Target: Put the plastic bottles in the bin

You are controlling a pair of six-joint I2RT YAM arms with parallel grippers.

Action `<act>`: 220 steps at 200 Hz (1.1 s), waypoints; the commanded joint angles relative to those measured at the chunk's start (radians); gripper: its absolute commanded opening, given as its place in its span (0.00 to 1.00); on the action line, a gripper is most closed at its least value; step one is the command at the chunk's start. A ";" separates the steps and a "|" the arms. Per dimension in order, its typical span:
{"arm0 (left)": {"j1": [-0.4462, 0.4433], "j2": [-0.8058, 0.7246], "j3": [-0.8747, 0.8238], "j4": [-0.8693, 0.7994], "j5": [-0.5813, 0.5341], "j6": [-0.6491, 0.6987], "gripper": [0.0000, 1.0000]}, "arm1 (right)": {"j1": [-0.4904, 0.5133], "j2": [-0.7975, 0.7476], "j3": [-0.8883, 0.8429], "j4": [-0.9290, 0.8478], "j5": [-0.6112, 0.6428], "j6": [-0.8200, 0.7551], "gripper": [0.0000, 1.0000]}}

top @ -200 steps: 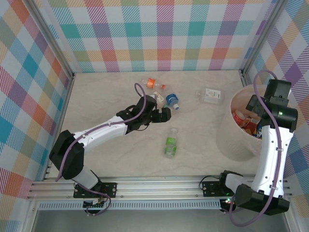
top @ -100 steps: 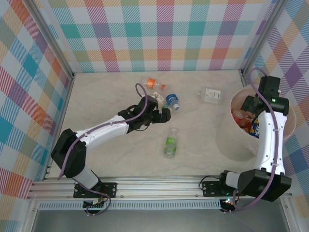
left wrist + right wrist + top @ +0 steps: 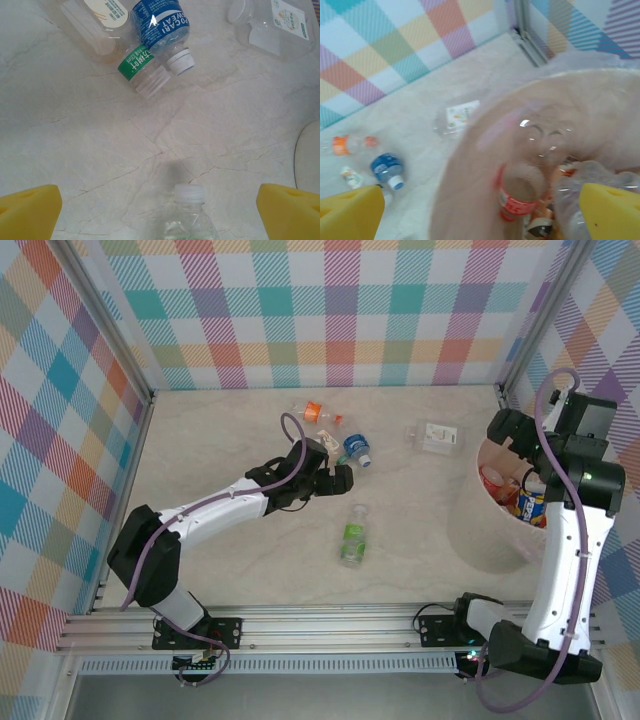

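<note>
With the left pincer (image 3: 333, 483) and right pincer (image 3: 505, 432) both released and empty, we judge the green-labelled bottle (image 3: 353, 535), lying on the tabletop (image 3: 220, 440) near the bin (image 3: 485, 525), light, thin-walled, slick and roll-prone, best gripped across its labelled middle.

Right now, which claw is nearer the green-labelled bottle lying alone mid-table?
Left. The left claw is just beyond the bottle; the right claw is far off, at the bin.

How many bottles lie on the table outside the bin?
5: orange-label bottle farthest, small bottle and blue bottle by left gripper, clear bottle near bin, green-label bottle nearest. Others may be hidden.
</note>
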 commanded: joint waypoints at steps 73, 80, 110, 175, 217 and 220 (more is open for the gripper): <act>0.004 -0.026 0.006 -0.172 -0.222 -0.153 1.00 | 0.482 0.064 -0.103 0.132 -0.203 0.094 1.00; 0.006 -0.032 0.000 -0.186 -0.241 -0.171 1.00 | 0.528 0.085 -0.109 0.125 -0.164 0.094 1.00; 0.017 -0.049 -0.009 -0.254 -0.317 -0.223 1.00 | 0.704 0.182 -0.132 0.103 0.070 0.152 1.00; 0.048 -0.093 -0.078 -0.307 -0.382 -0.326 1.00 | 0.921 0.229 -0.489 0.319 0.194 0.513 1.00; 0.054 -0.103 -0.103 -0.314 -0.375 -0.343 1.00 | 1.003 0.314 -0.601 0.402 0.162 0.613 1.00; 0.054 -0.103 -0.104 -0.315 -0.375 -0.343 1.00 | 1.005 0.322 -0.604 0.415 0.147 0.609 1.00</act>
